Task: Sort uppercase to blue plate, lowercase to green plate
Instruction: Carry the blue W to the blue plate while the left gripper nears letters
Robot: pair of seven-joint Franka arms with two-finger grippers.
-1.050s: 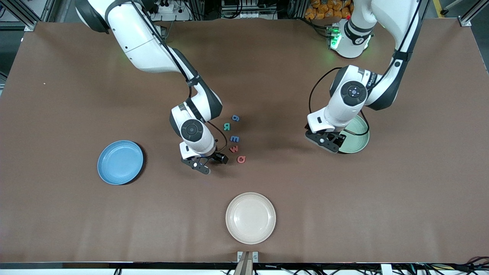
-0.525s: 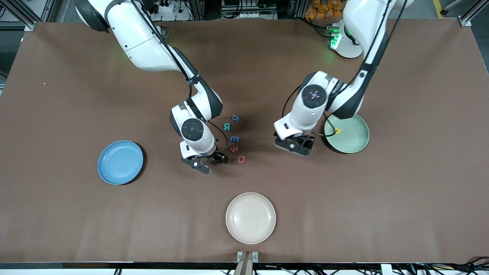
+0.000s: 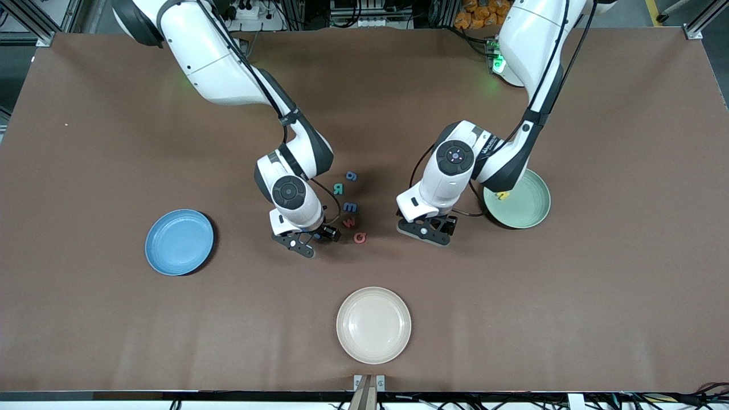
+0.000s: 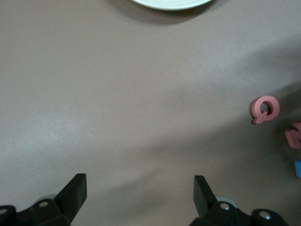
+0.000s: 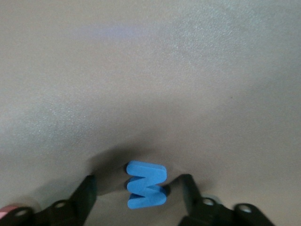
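My right gripper (image 3: 310, 239) is low at the table beside the row of letters. Its fingers are open on either side of the blue M (image 5: 146, 184), with a small gap on each side. The other letters lie in a row: blue g (image 3: 352, 176), green R (image 3: 339, 189), blue m (image 3: 349, 207), red w (image 3: 348, 221), red Q (image 3: 359, 237). My left gripper (image 3: 424, 230) hangs open over bare table between the Q and the green plate (image 3: 529, 210), which holds a yellow letter (image 3: 502, 195). The blue plate (image 3: 179, 242) is empty at the right arm's end.
A cream plate (image 3: 373, 324) sits nearer the front camera than the letters, and its rim (image 4: 171, 4) shows in the left wrist view. The red Q (image 4: 265, 109) and red w (image 4: 295, 135) lie off to one side of the left gripper (image 4: 140, 182).
My left arm has swung from over the green plate toward the letters, leaving the yellow letter uncovered in that plate. My right arm has stayed over the blue M.
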